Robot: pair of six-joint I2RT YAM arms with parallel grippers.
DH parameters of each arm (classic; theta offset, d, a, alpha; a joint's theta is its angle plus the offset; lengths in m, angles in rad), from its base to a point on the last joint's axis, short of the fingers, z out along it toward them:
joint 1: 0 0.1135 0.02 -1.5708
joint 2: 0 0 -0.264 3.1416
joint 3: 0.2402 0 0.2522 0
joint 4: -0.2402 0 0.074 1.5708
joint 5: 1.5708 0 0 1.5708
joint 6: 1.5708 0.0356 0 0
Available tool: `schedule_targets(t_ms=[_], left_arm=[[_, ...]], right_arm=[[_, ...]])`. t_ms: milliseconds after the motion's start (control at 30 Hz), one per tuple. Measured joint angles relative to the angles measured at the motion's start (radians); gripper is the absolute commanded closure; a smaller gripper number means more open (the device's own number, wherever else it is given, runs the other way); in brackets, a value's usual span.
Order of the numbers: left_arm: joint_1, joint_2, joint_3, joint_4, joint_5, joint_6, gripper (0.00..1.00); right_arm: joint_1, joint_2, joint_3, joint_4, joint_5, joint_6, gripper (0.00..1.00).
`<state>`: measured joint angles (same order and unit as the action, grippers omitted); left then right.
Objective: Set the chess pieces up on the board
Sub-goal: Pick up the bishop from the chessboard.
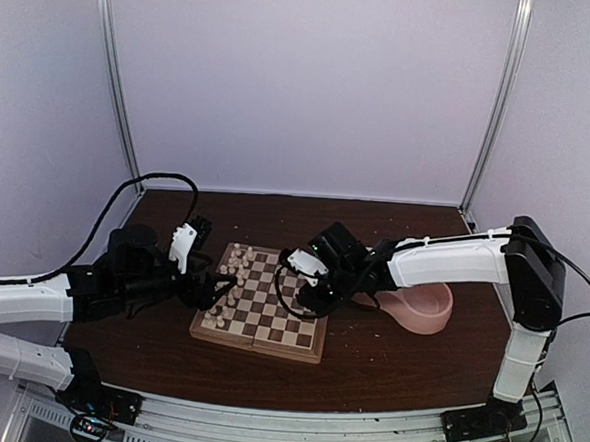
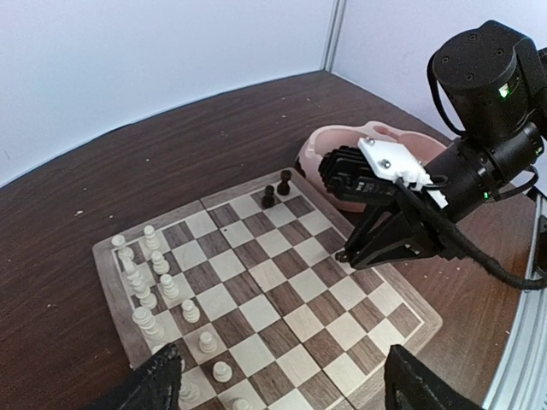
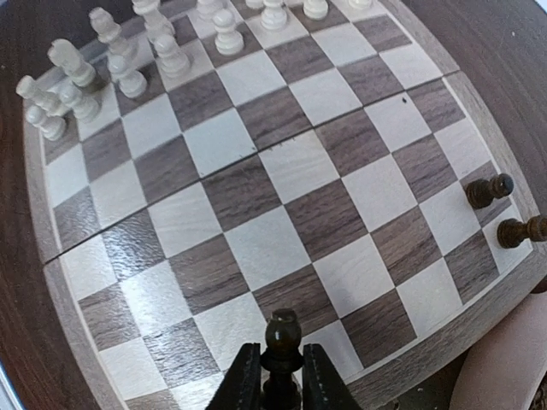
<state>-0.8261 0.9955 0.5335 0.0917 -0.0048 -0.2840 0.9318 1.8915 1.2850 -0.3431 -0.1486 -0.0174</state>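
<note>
**Dark piece pinched low over the board's bowl-side edge: slip risk**

The right gripper (image 3: 282, 380) is clamped on a dark piece (image 3: 283, 331), held by its stem just above the board (image 3: 282, 166), over the squares nearest the bowl (image 1: 425, 307). The left gripper (image 2: 282, 391) has its jaws spread wide and holds nothing. It hangs over the board's opposite side, by the cream pieces (image 2: 149, 282).

Risks as I judge them:
- The hold is narrow and low on the stem, so the piece may tip or twist on release.
- The target rank lies at the rim, so a skewed drop could roll the piece off the board.
- Two dark pieces (image 3: 500, 209) stand at the board's corner, and a sideways sweep could knock them.

The right wrist view shows the pinch itself. The top view hides it under the arm, but it alone shows both arms' spacing across the board. The left wrist view shows the bowl just beyond the board's corner.
</note>
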Motion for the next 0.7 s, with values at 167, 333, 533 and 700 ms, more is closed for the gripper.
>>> schedule_targets(t_ms=[167,333,533,700], left_arm=[[0.0,0.029,0.002,0.03,0.079,-0.023,0.18],[0.0,0.079,0.022,0.042,0.162,-0.048,0.18],[0.0,0.114,0.032,0.071,0.221,-0.062,0.18],[0.0,0.109,0.019,0.122,0.238,-0.069,0.17]], right_arm=[[0.013,-0.092,-0.126,0.169,-0.047,0.002,0.84],[0.046,-0.163,-0.211,0.308,-0.053,0.006,0.95],[0.062,-0.251,-0.31,0.425,0.026,0.056,1.0],[0.073,-0.36,-0.41,0.516,0.15,0.137,0.99]])
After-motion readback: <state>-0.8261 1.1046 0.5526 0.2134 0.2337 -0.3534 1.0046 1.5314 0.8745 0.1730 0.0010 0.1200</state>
